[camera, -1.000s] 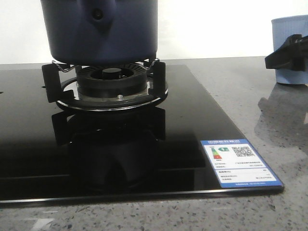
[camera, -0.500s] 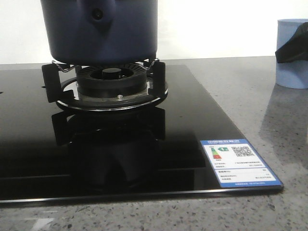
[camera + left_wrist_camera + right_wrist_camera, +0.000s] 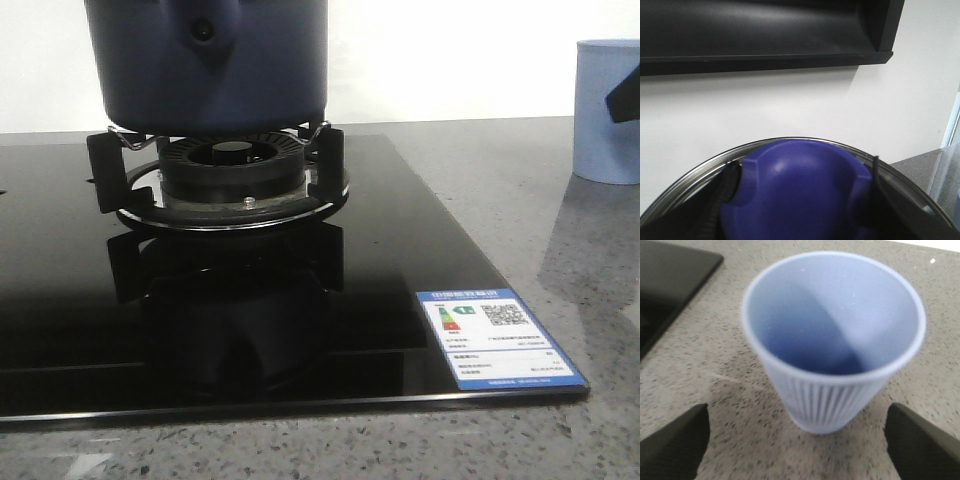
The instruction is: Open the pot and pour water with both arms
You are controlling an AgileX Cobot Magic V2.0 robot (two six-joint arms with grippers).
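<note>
Evidently late: lid (image 3: pixel 800 195) held up off pot (image 3: pixel 205 65), left fingers gripping its knob. Right gripper (image 3: pixel 800 437), spread, flanks empty cup (image 3: pixel 835 340) beside the hob; pouring is done.

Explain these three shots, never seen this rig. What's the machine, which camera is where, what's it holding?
It is a two-armed robot at a kitchen counter. The front view looks forward over a black glass gas hob where a dark navy pot sits on the burner stand. The other two cameras ride on the wrists. The left one looks down on the pot's blue lid knob, with dark fingers either side, holding the lid up off the pot. The right gripper is open around an empty light blue ribbed cup on the speckled counter, not touching it.
</note>
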